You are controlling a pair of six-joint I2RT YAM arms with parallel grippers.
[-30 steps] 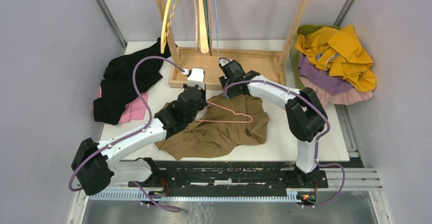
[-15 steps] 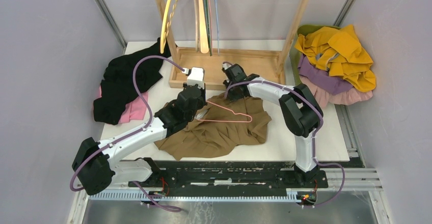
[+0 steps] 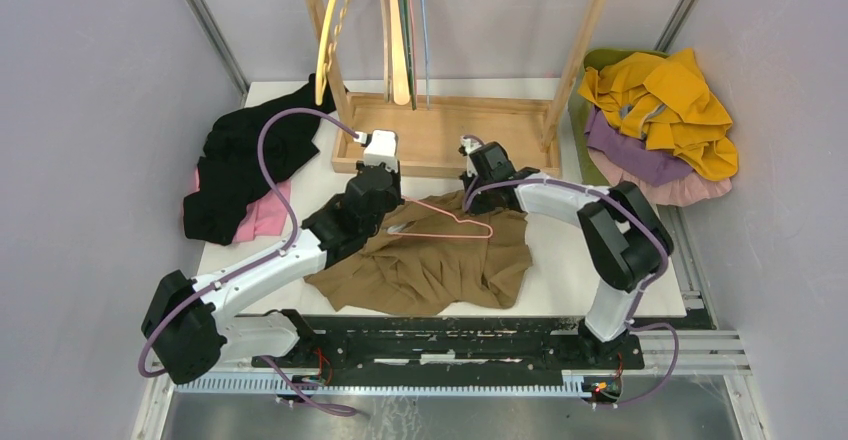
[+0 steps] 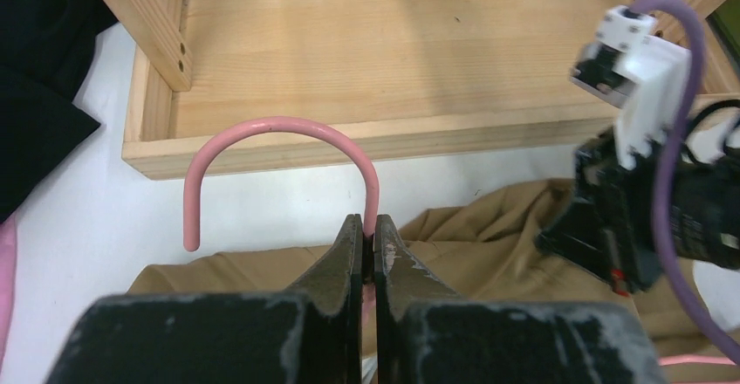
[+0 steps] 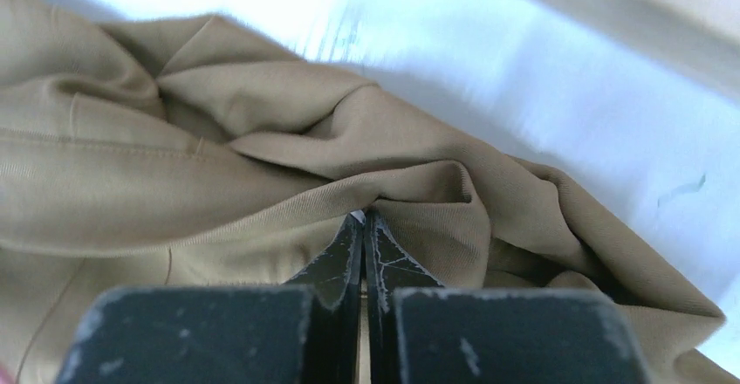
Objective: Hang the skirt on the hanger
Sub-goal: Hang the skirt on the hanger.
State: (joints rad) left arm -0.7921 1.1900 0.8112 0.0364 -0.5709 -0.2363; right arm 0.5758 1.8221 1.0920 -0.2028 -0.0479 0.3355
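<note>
The right gripper [image 5: 362,218], pinched shut on the skirt [image 3: 440,260] edge, has dragged it toward the front; the left gripper [image 4: 366,231] clamps the hanger [image 4: 279,123] neck; the cloth is probably spreading for threading.

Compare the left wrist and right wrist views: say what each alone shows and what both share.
Left wrist only: the pink hanger clamped in the jaws of the left gripper, the wooden rack base, black clothing. Right wrist only: where the right gripper pinches, jaws shut on a fold of the brown skirt. Both: that skirt and the white table.
</note>
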